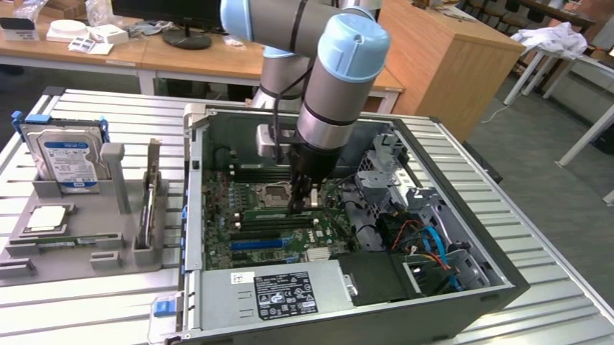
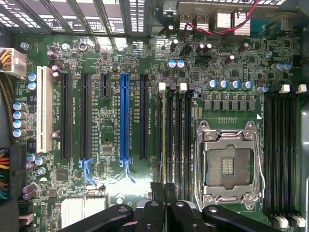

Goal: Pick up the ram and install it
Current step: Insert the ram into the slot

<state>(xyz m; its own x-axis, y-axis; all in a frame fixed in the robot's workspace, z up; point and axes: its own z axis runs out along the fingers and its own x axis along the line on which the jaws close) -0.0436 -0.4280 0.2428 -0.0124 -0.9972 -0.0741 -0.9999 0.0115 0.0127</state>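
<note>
The ram [image 1: 273, 213] is a thin green stick standing on edge in a black memory slot beside the CPU socket [image 1: 276, 192], inside the open computer case. From the wrist it appears edge-on as a pale green line [image 2: 167, 140] along that slot. My gripper [image 1: 305, 207] reaches straight down to the board, with its fingers shut together at one end of the ram. In the wrist view the gripper [image 2: 164, 187] has its black tips side by side over that end. Whether they pinch the stick or only rest on it I cannot tell.
Empty black memory slots [image 2: 186, 140] lie beside the ram, with more [image 2: 282, 150] beyond the socket [image 2: 229, 166]. A blue expansion slot [image 2: 124, 116] runs parallel. The case's power supply [image 1: 278, 291] and cables [image 1: 432, 244] crowd its front. A grey fixture [image 1: 86, 237] with a hard drive [image 1: 69, 158] sits at the exterior view's left.
</note>
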